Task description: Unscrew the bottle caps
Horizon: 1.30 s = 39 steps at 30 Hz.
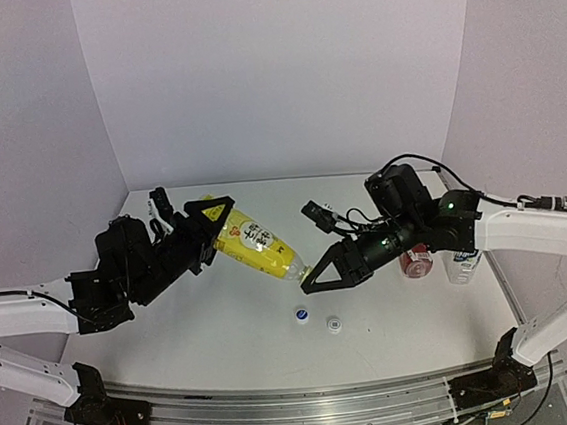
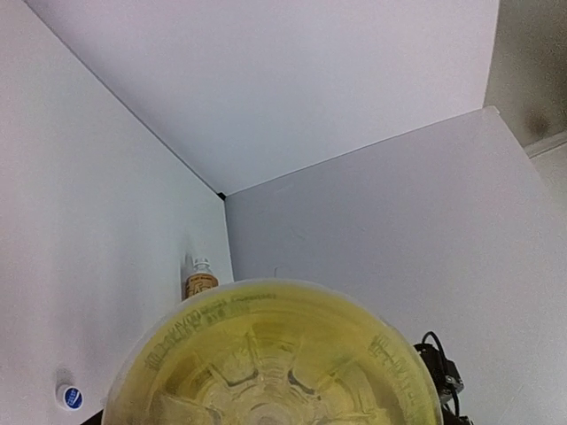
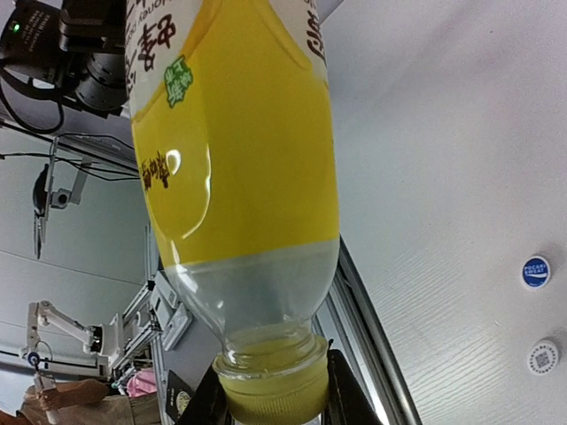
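bottle caps lie nearest the arm bases: a blue cap (image 1: 300, 315) and a white cap (image 1: 333, 323), just beside each other and loose on the table (image 1: 206, 350). a little further in, the right gripper (image 1: 308, 273) has a finger (image 3: 341, 394) pressed on either side of the yellow cap (image 3: 270, 398), jaws narrow and gripping it. beside the right arm stand the red bottle (image 1: 417, 261) and the clear bottle (image 1: 462, 266), upright and close together. from the left wrist the red one's neck looks bare; the clear one's top i cannot make out. from its cap the yellow bottle (image 1: 254, 238) runs back and to the left, held clear of the table and tipped well off upright. its base sits in the left gripper (image 1: 202, 223), which is closed part-way around it.

by the look of it this is a light, thin-walled plastic bottle. the middle would likely dent under a hard squeeze, and the glossy label sleeve could slip in the jaws when the cap is twisted. the stiffer moulded base, where the left arm has it, seems the better hold, with the cap taken square across its sides. whether liquid is inside i cannot tell; if there is, a bottle lying over like this could spill once the cap loosens.
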Each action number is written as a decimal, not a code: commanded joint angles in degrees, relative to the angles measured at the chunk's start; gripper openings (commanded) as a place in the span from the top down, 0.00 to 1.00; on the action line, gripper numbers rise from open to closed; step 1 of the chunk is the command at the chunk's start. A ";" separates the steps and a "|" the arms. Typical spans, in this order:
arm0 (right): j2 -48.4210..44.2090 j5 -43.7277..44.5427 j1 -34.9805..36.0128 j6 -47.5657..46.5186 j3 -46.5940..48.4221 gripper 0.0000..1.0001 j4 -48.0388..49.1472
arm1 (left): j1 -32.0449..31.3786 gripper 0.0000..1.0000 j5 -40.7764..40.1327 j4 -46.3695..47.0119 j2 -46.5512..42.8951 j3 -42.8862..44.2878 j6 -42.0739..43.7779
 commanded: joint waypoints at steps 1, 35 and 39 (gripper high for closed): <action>0.00 16.01 1.47 -9.63 4.26 1.00 -8.58 | -0.03 0.64 -5.82 -15.79 2.65 8.21 -7.17; -8.87 26.94 9.76 -3.82 3.36 0.11 -10.82 | 1.90 0.73 -1.80 -13.44 -1.64 8.81 10.49; -6.80 5.26 0.73 6.30 2.65 0.13 -4.78 | 3.83 0.75 7.88 -4.01 -2.08 6.64 15.43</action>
